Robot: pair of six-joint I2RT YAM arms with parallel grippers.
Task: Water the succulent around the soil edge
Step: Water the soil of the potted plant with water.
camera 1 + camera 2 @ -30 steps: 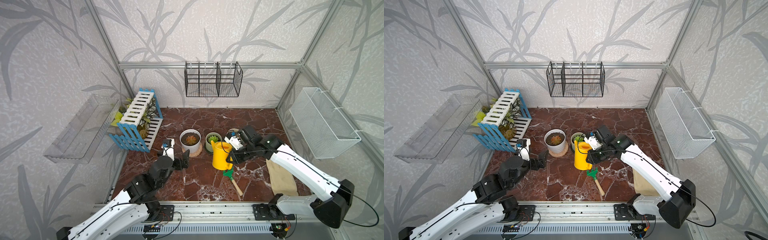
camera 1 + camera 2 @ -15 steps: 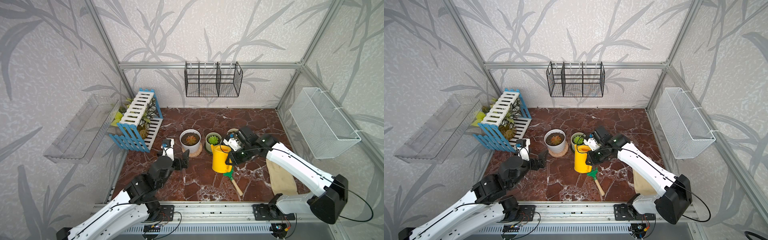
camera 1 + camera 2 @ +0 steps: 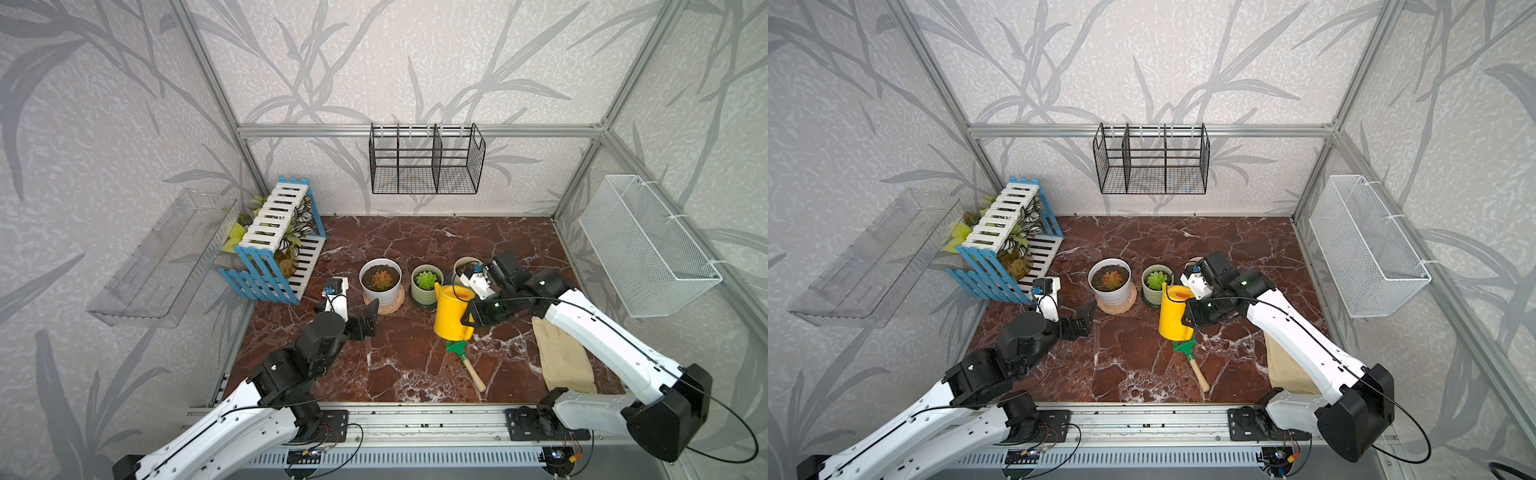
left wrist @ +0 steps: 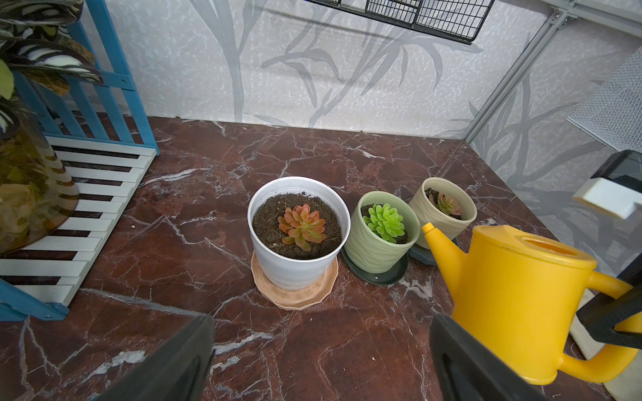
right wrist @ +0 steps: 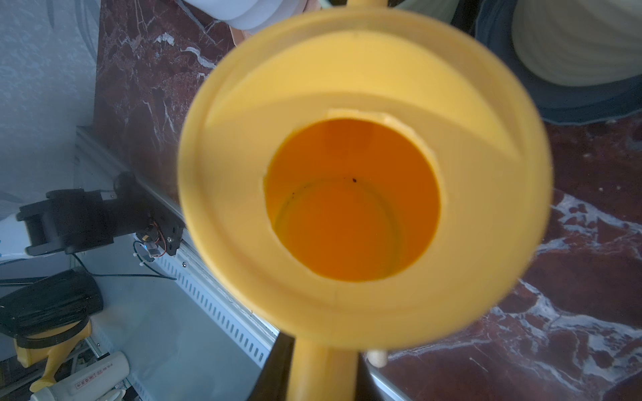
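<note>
**Top views.** Compared with a second ago, the yellow plastic watering can [image 3: 453,316] has shifted only slightly. It has drawn back a little toward the right arm. Judgement: no pour is under way and the watering remains to be done. The right fingers [image 3: 467,316] are clamped on the can's handle. The can appears to be carried clear of the red-brown marble surface [image 3: 407,357]. The left arm has not moved. The left fingers [image 3: 371,309] are spread wide and empty, just in front of the white pot with the orange succulent [image 3: 380,280]. The second top view agrees on the can [image 3: 1173,318] and the right fingers [image 3: 1187,316].

**Left wrist view.** The left fingers [image 4: 173,361] frame bare surface with nothing between them. The can's spout tip [image 4: 429,227] sits just beside the rim of the pale green ribbed pot with the green succulent [image 4: 382,239], not over its soil. This is the nearest plant to the spout and is judged the likely target. A cream pot [image 4: 443,208] stands just behind it.

**Right wrist view.** The camera looks down into the can's round opening [image 5: 351,198]. The handle [image 5: 323,371] runs between the dark right fingers [image 5: 274,368], so the grip is firm. Whether the can holds water cannot be told.
</note>
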